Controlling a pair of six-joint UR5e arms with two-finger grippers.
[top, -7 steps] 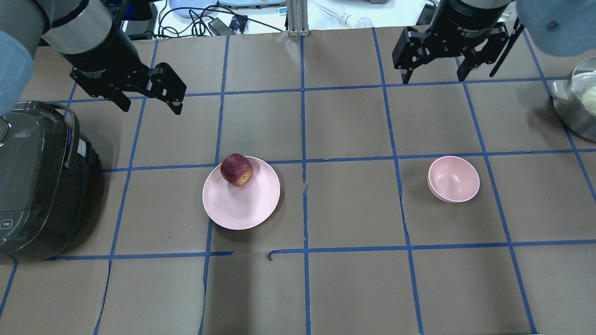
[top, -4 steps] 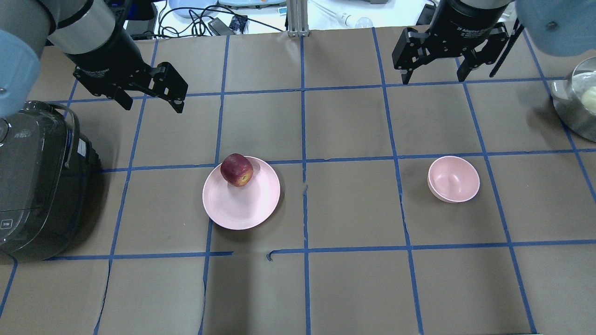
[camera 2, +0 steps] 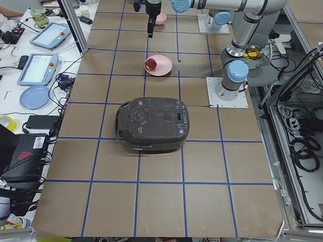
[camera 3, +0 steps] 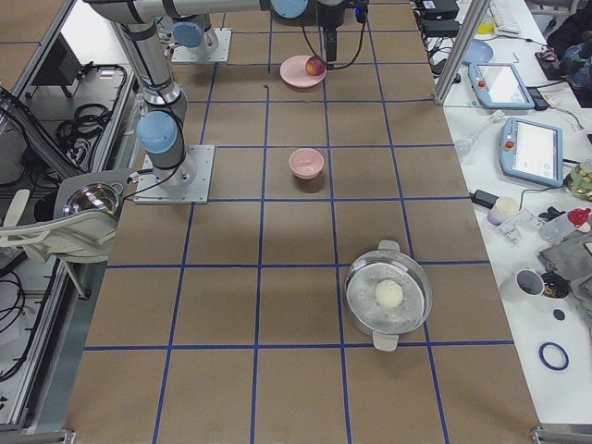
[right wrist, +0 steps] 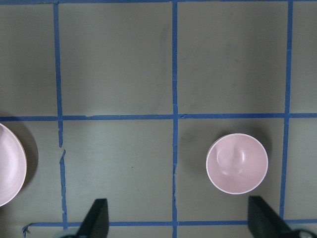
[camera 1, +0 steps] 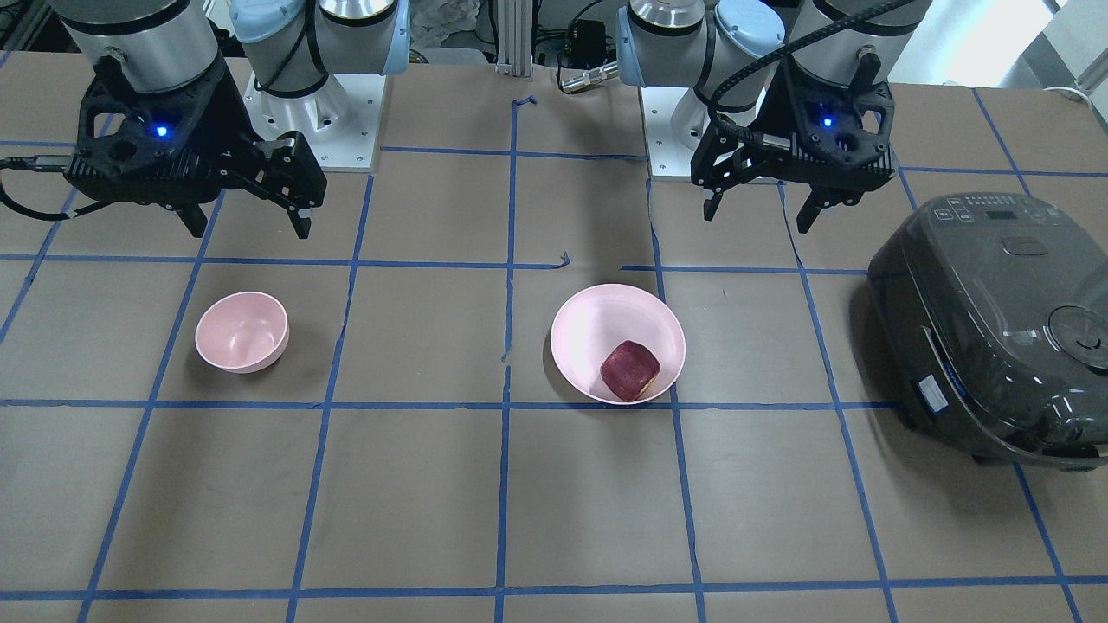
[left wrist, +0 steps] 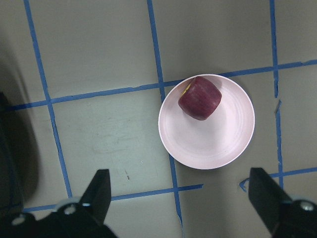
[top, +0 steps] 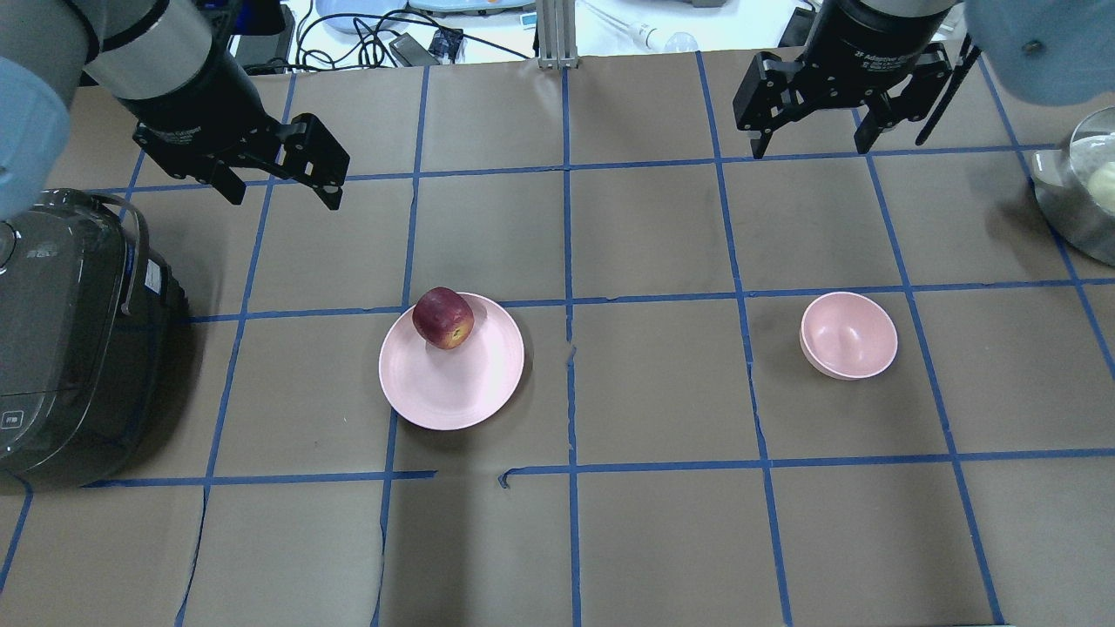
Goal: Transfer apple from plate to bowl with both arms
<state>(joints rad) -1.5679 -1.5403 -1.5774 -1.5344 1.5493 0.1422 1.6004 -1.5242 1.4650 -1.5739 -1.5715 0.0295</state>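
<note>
The dark red apple [top: 443, 318] lies on the far left part of the wide pink plate [top: 462, 383] at table centre-left; both show in the left wrist view, the apple [left wrist: 199, 97] on the plate [left wrist: 213, 144]. The small pink bowl [top: 848, 335] stands empty to the right and shows in the right wrist view [right wrist: 237, 163]. My left gripper [top: 280, 190] hangs open and empty high above the table, behind and left of the plate. My right gripper [top: 812, 144] hangs open and empty high behind the bowl.
A dark rice cooker [top: 70, 331] stands at the left edge. A steel pot [top: 1076, 196] holding a pale round thing sits at the right edge. Blue tape lines grid the brown table cover. Cables and tablets lie beyond the far edge.
My left gripper has drifted slightly toward the far edge and a little right. The right gripper, apple, plate and bowl have not moved.
</note>
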